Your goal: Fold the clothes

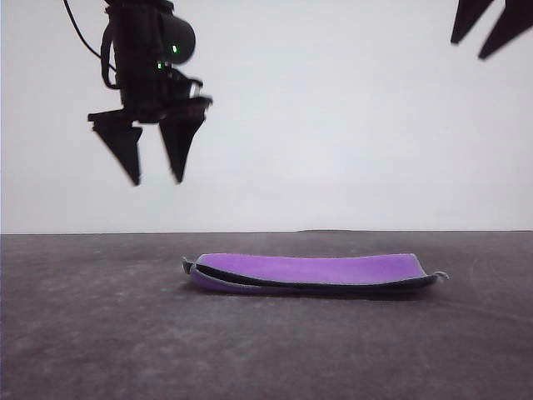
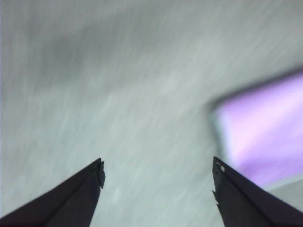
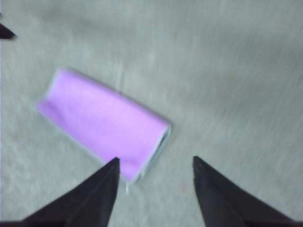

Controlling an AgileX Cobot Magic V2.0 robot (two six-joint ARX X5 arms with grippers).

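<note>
The clothes [image 1: 308, 273] lie folded in half on the dark table, purple face outward, with a dark grey layer showing along the front edge. In the right wrist view the clothes [image 3: 104, 123] appear as a purple rectangle with a pale edge. The left wrist view catches a purple corner of the clothes [image 2: 265, 132]. My left gripper [image 1: 156, 177] hangs open high above the table, to the left of the clothes, holding nothing. My right gripper [image 1: 487, 46] is raised at the upper right, open and empty; its fingers [image 3: 94, 198] frame bare table beside the clothes.
The grey table [image 1: 100, 333] stretches all around the clothes, with a plain white wall behind it. Both wrist views are blurred.
</note>
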